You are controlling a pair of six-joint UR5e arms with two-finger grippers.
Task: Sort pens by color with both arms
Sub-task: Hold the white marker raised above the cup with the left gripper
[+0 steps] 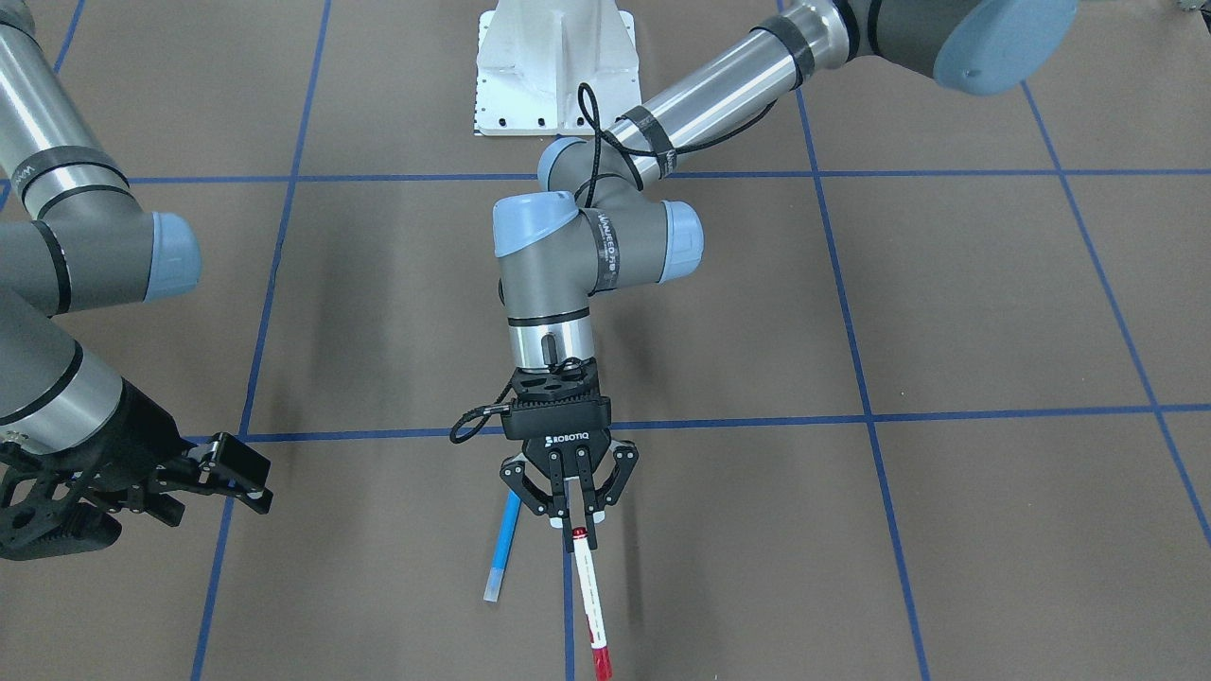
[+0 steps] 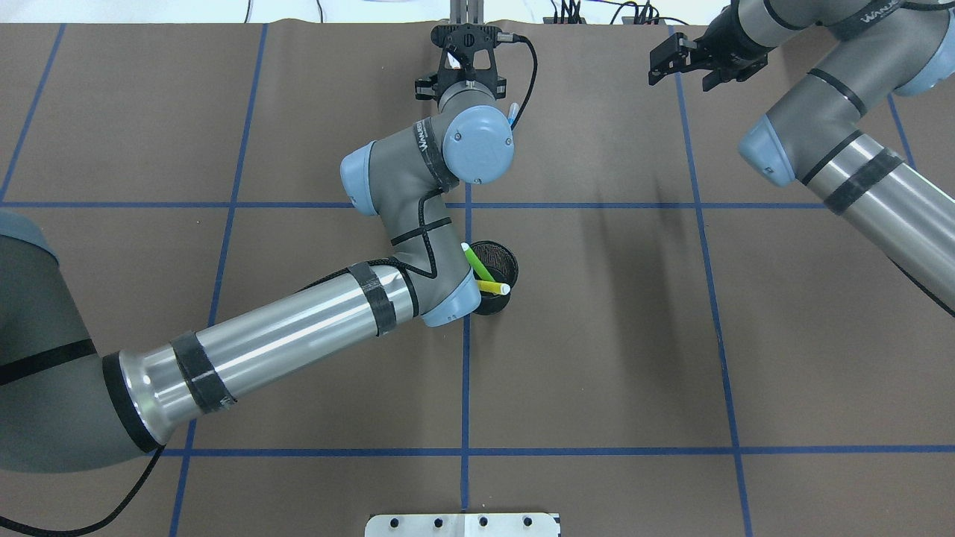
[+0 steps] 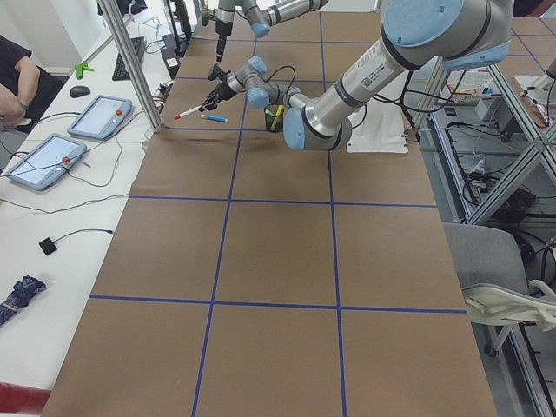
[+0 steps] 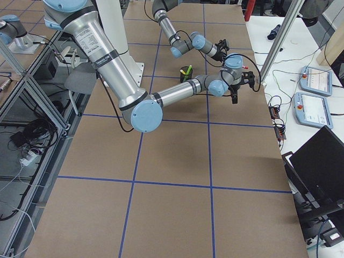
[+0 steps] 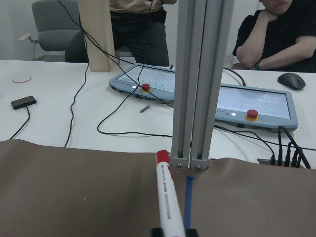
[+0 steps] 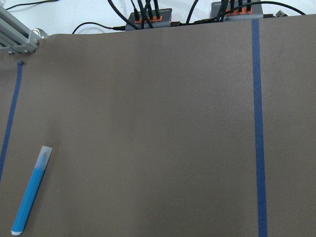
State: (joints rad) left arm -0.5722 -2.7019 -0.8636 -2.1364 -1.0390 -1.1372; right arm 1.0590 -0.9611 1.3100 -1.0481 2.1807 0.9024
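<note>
Left gripper (image 1: 578, 518): jaws pinched narrow on one red end of the white-barrelled marker pen (image 1: 588, 591), which juts out past the fingertips.
Blue marker pen with pale cap (image 1: 501, 547): flat on the brown table (image 1: 946, 312), just beside the left gripper, untouched.
Right gripper (image 2: 683, 68): jaws spread, empty, well apart from both pens.
Light green pen (image 2: 474, 262), yellow pen (image 2: 494, 287): leaning in the black wire-mesh cup (image 2: 509, 261).

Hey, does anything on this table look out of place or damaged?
Nothing spilled or damaged. The white pen with red ends is clamped in the left gripper, the blue pen lies flat on the table beside it, and the green pen and yellow pen lean in the mesh cup.
</note>
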